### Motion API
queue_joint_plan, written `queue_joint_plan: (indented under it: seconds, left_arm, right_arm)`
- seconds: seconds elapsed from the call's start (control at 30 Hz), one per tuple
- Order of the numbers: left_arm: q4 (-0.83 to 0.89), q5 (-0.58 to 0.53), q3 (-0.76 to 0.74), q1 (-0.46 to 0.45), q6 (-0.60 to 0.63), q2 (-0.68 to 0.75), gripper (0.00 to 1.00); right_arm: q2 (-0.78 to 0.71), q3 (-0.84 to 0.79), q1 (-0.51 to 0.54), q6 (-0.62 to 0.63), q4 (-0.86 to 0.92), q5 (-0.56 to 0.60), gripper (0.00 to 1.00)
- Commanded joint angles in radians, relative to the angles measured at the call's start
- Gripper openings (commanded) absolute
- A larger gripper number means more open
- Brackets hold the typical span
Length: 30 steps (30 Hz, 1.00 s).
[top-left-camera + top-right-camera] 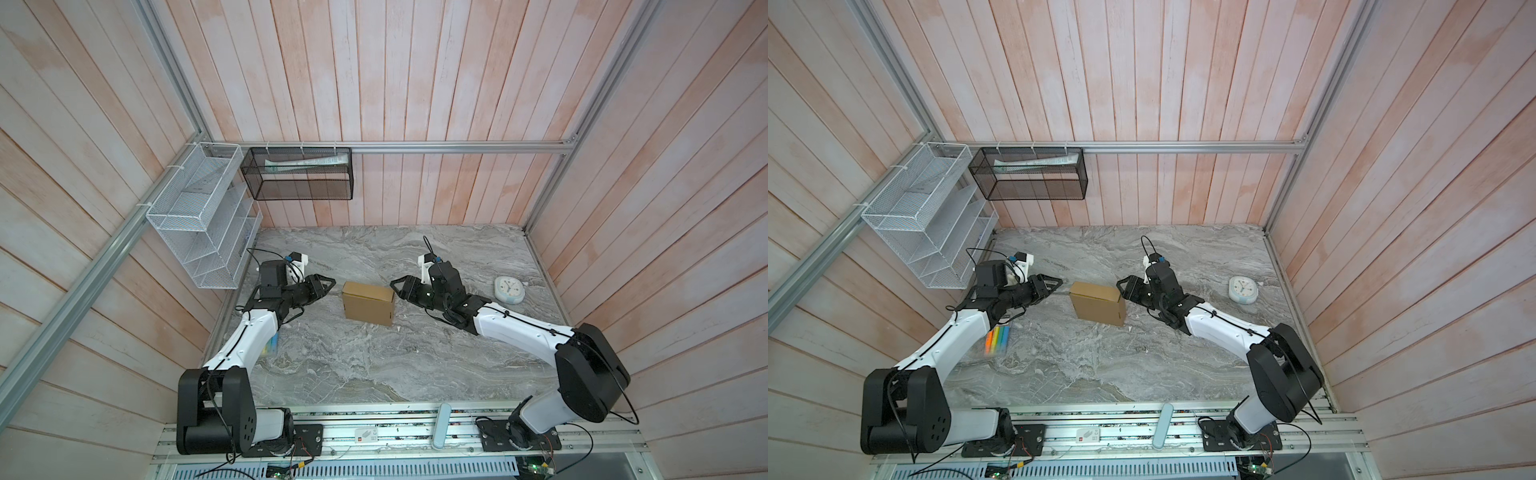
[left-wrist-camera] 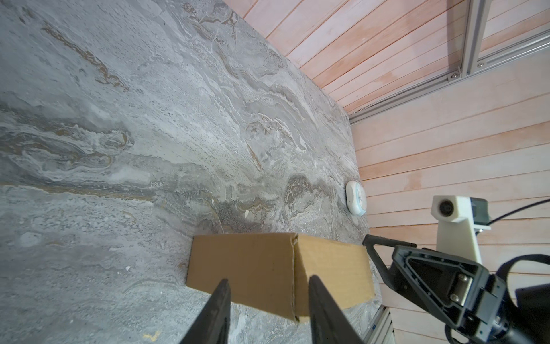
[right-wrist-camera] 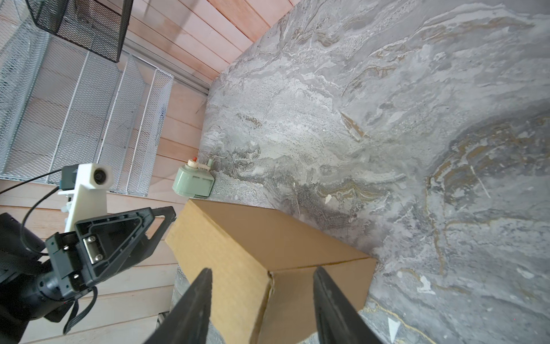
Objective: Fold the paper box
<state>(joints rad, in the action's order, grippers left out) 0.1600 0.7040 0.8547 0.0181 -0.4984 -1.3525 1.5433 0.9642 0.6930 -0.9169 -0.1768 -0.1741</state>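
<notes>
We find the plain brown corrugated cardboard box (image 1: 368, 301) closed up, no flap standing loose on the sides that show. It sits on the grey marbled desk (image 1: 374, 365) a little below the centre of the frame in both top views.

The white-and-black left arm (image 1: 249, 332) reaches in from the lower left and the matching right arm (image 1: 519, 328) from the lower right. The left jaws stand just beside the box's left edge with a sliver of desk between. The right jaws sit at its upper right corner, and we cannot tell whether they touch.

Both wrist views show dark fingers parted, moderately wide, with nothing between them, and the box (image 2: 268, 268) lies beyond their tips.

A round white clock (image 1: 510, 289) lies face up at the right of the frame, near the right arm. A pack of coloured markers (image 1: 998, 338) shows beside the left arm. A white wire-mesh rack (image 1: 199, 220) and a black mesh basket (image 1: 297, 174) hang at the upper left.
</notes>
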Motion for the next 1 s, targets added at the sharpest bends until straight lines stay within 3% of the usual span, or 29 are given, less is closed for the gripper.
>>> queue_joint_plan:
  seconds: [0.0,0.43,0.97]
  left_arm:
    - [0.038,0.040,0.039,0.016,0.055,0.018,0.44]
    - [0.034,0.141,0.052,0.017,0.086,-0.025,0.44]
    - [0.002,0.158,0.038,-0.012,0.085,-0.072,0.41]
  right_arm:
    - [-0.025,0.018,-0.003,0.027,0.053,0.023,0.57]
    - [-0.045,-0.006,-0.004,0.035,0.065,0.002,0.57]
    - [0.045,0.010,0.036,0.018,0.025,-0.086,0.52]
